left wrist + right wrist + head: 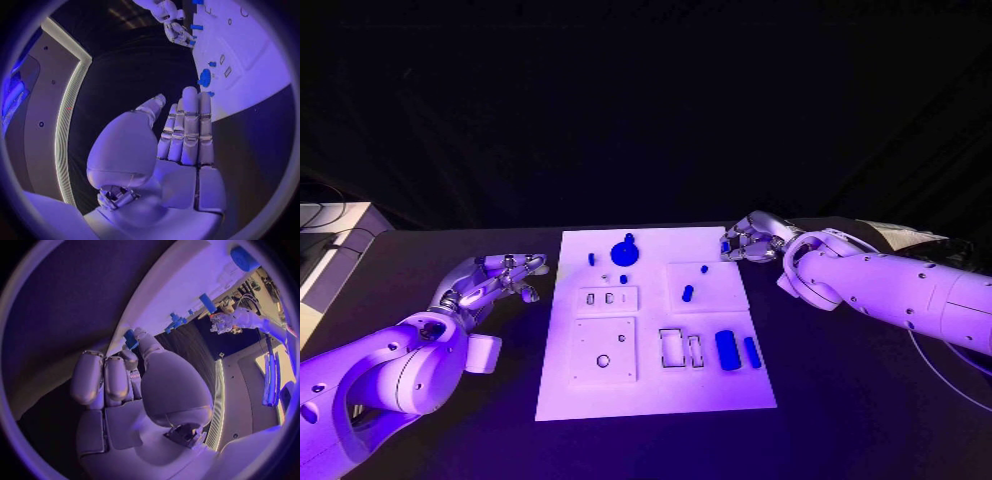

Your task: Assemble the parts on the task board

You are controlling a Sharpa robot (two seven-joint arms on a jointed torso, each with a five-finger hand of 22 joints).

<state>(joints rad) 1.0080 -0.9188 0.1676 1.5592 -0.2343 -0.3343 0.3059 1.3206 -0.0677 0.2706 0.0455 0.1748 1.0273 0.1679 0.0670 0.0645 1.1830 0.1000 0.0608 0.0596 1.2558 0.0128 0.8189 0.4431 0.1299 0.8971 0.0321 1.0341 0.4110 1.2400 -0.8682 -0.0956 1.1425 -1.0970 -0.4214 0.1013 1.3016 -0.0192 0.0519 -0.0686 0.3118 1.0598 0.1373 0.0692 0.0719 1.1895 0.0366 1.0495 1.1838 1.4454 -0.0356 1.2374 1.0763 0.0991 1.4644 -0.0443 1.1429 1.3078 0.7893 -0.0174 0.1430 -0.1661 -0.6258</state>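
Hovering beside the task board (655,330), your left hand (495,282) sits off the board's left edge, fingers straight and together, holding nothing. Your right hand (753,240) is at the board's far right corner; in the right wrist view a small blue part (130,338) sits at its fingertips (141,335), pinched or merely touching I cannot tell. On the board, near its right edge, the blue cylinder (727,349) and thin blue bar (751,351) lie side by side, long axes running near-to-far. Round blue part (625,252) sits near the far edge.
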